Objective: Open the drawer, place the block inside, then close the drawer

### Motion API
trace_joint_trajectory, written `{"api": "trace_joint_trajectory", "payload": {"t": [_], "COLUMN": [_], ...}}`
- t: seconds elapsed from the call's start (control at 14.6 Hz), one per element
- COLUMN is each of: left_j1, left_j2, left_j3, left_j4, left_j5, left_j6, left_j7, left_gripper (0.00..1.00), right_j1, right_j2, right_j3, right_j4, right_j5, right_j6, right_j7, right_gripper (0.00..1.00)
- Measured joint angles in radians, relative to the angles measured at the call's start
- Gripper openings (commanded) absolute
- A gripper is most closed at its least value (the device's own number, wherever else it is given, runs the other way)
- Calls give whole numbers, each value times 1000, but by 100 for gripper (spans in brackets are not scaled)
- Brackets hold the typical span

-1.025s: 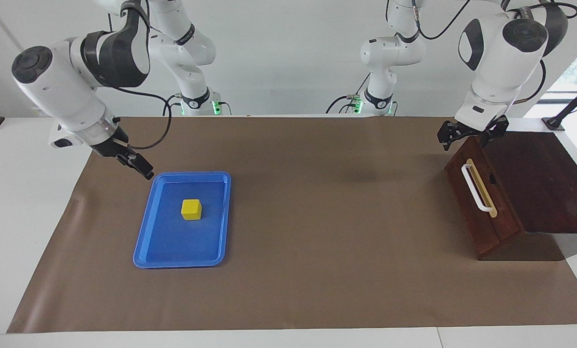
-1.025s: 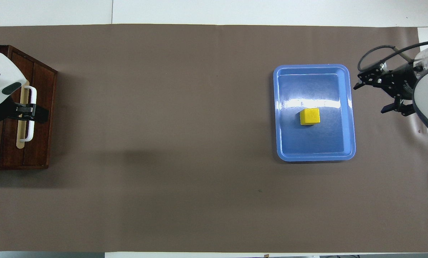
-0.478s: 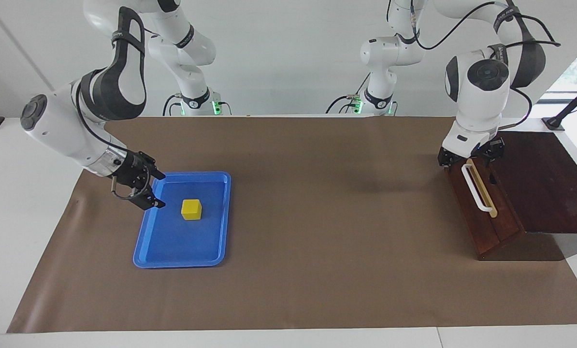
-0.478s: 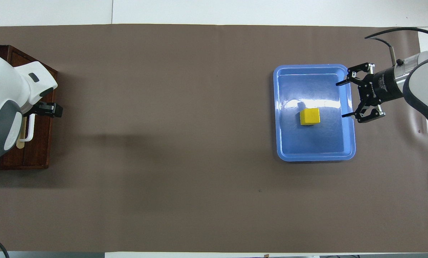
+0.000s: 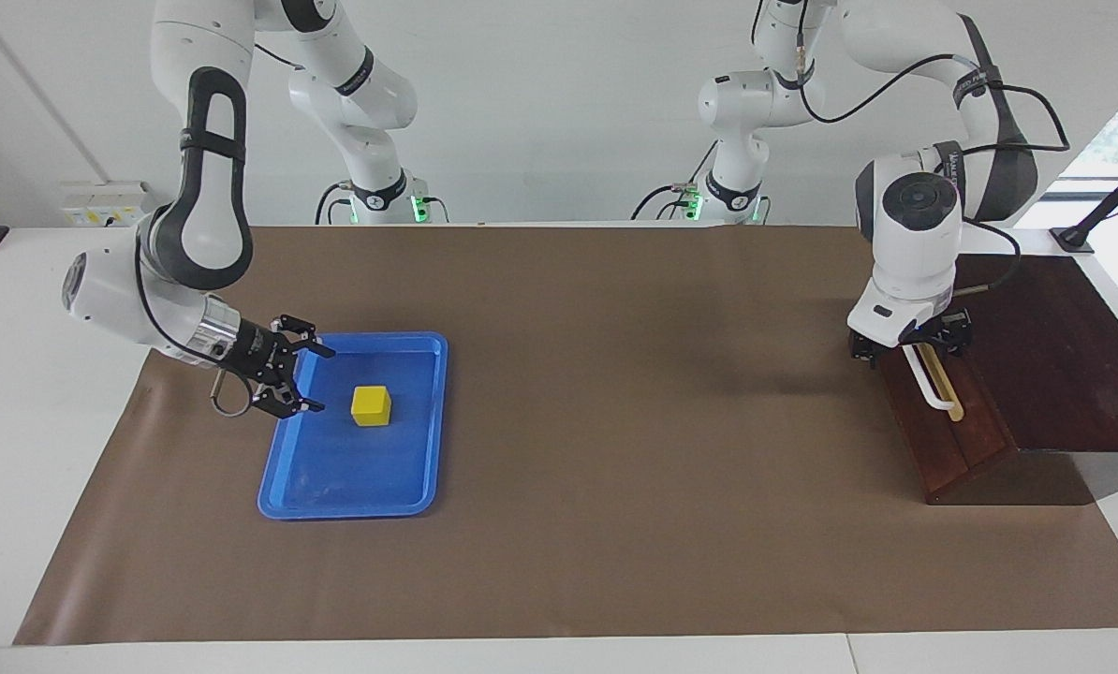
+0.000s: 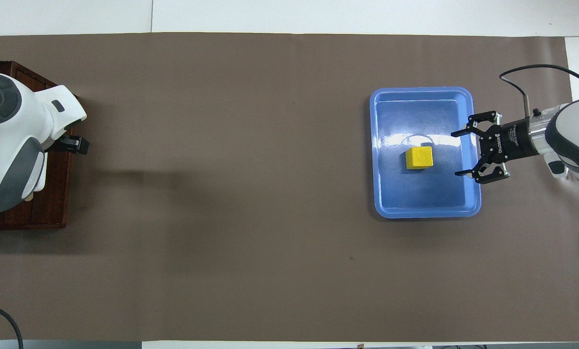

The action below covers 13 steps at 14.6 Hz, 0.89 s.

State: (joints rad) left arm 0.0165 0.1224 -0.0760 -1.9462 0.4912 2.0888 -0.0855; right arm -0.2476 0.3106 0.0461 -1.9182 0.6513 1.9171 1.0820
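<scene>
Inspecting, we find the block (image 5: 371, 404) lying in the blue tray (image 5: 334, 491), right gripper (image 5: 317, 379) spread wide beside it, untouching; left gripper (image 5: 910, 344), fingers apart, at the closed drawer (image 5: 943, 440) handle (image 5: 931, 382).

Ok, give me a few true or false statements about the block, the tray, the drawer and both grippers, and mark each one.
1. The block sits inside the blue tray. True.
2. The right gripper is clamped on the block. False: it is open at the tray's edge, apart from the block.
3. The drawer is pulled out, showing its interior. False: it is closed, its front flush with the box.
4. The left gripper is at the white handle of the drawer. True.
5. The tray lies toward the left arm's end of the table. False: it lies toward the right arm's end.
</scene>
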Motion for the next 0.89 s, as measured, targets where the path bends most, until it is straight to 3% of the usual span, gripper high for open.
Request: {"api": "trace_joint_trajectory", "payload": {"t": [0.89], "left_j1": [1], "left_j2": [61], "left_j3": [-6], "left_j4": [-29], "left_j5": [46], "left_j6": [105], "left_j7": [-123], "left_gripper": [100], "right_j1": [-5], "right_j2": [70], "right_j3": [4], "right_j4": [-73], "right_j5": [136], "right_j6": [92], "right_j7": [-184], "right_gripper": [100]}}
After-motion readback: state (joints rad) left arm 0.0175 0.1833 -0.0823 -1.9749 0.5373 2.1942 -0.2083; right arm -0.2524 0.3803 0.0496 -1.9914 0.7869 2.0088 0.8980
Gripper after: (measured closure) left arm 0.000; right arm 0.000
